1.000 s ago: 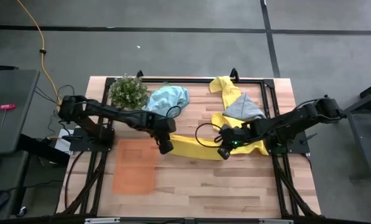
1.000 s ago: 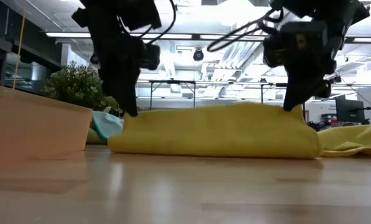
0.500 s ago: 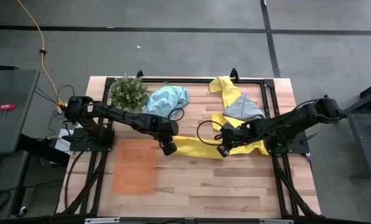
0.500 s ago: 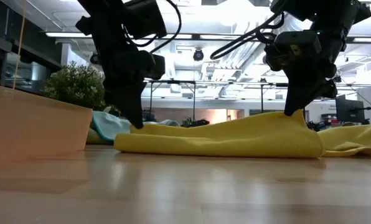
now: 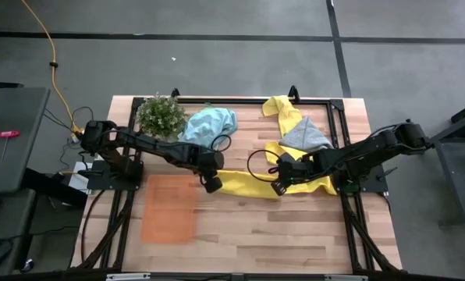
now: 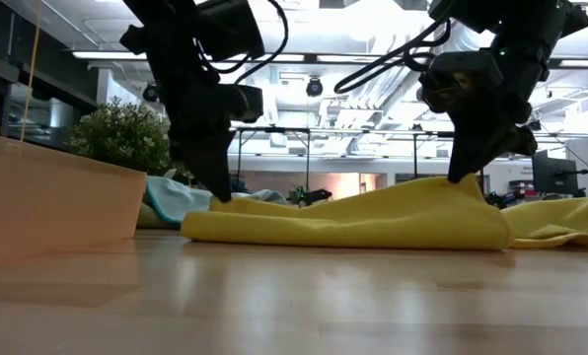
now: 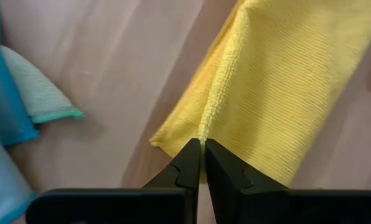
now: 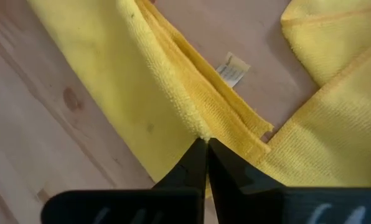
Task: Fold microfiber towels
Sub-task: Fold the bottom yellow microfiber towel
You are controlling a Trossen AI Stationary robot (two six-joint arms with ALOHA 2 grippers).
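A bright yellow towel (image 5: 246,184), folded into a long strip, lies across the table's middle (image 6: 353,223). My left gripper (image 5: 211,183) is shut on its left end and my right gripper (image 5: 279,187) is shut on its right end. A second yellow towel (image 5: 284,111) lies at the far right, partly under a grey towel (image 5: 304,134). More yellow cloth (image 5: 320,184) lies under my right arm. A light blue towel (image 5: 210,123) lies bunched at the far middle. My left gripper pinches a raised ridge of cloth (image 7: 205,118) at the towel's left end between its two fingers. The fingers (image 6: 215,182) point down from above. The end sits low, close to the table, and the strip beside it lies slack. My right gripper pinches a fold of several layers (image 8: 195,121) at the towel's right end between its two fingers. The fingers (image 6: 464,163) point down from above. The cloth rises to them in a peak (image 6: 452,187), with the lower part of the strip on the table.
A small green plant (image 5: 161,115) stands at the far left, beside the blue towel. A flat translucent orange tray (image 5: 168,207) lies near left, close to my left gripper; its wall shows in the low view (image 6: 47,202). Bare wood (image 5: 271,234) lies toward the near edge.
My left gripper has gone down and a little toward the table's right, keeping its hold. The yellow towel, held up as a level band a second ago, has sunk at its left end and sagged in the middle; its right end stays raised at my right gripper.
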